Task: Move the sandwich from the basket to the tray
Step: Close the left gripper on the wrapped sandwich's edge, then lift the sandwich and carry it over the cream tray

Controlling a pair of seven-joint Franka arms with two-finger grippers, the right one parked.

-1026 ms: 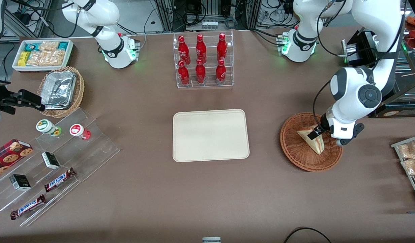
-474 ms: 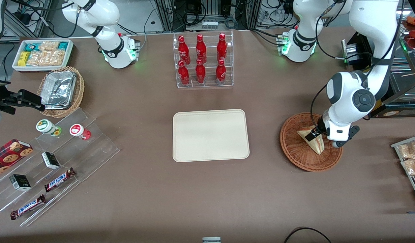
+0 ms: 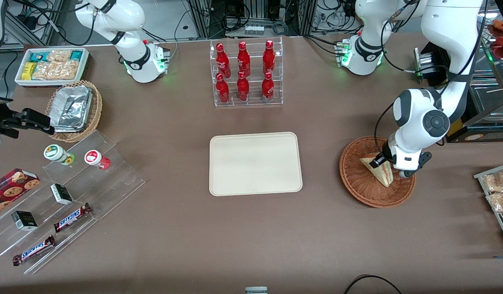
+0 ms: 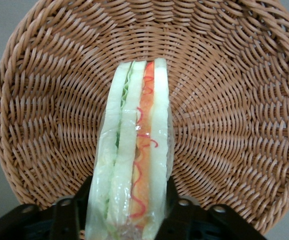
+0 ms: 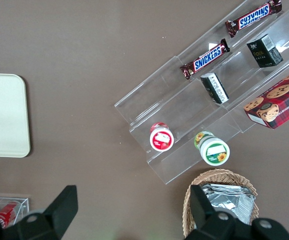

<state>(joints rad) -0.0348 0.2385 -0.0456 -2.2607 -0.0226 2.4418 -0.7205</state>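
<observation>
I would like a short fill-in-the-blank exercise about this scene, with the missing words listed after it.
1. The sandwich lies in the ____.
2. The gripper has one finger on each side of the ____.
3. The tray has ____ food on it.
4. The clear rack farther from the front camera than the tray holds ____ red bottles.

Missing words: basket; sandwich; no; six

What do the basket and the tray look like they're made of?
The basket looks like woven wicker, reddish-brown with visible strands. The tray seems to be matte cream plastic, smooth with a low moulded rim. The gripper sits in the basket, fingers either side of the sandwich.
</observation>
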